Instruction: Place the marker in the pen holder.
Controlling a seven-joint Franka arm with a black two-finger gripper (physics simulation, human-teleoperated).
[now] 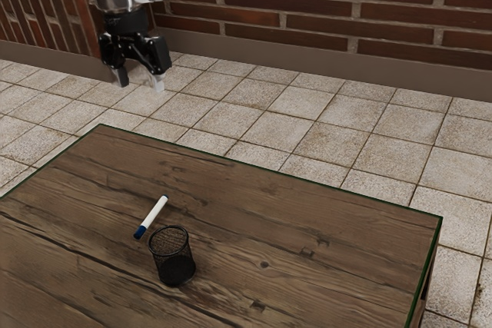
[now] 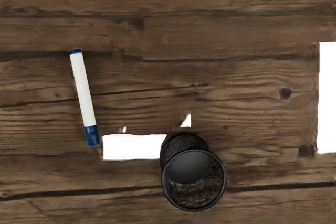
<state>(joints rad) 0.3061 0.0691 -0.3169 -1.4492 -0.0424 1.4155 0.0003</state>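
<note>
Gripper (image 1: 140,83) hangs upright at the exterior view's left, open w/ its fingers well apart; next, going R, the marker (image 1: 154,214) lies flat on the table (image 1: 254,205), blue-capped end (the one nearer us) just beside the pen holder. Pen holder (image 1: 174,257) stands upright, mouth up, mesh wall & dark base visible inside, w/ wood running btwn it & the green-trimmed table edge (image 1: 441,218) at the exterior view's right.
</note>
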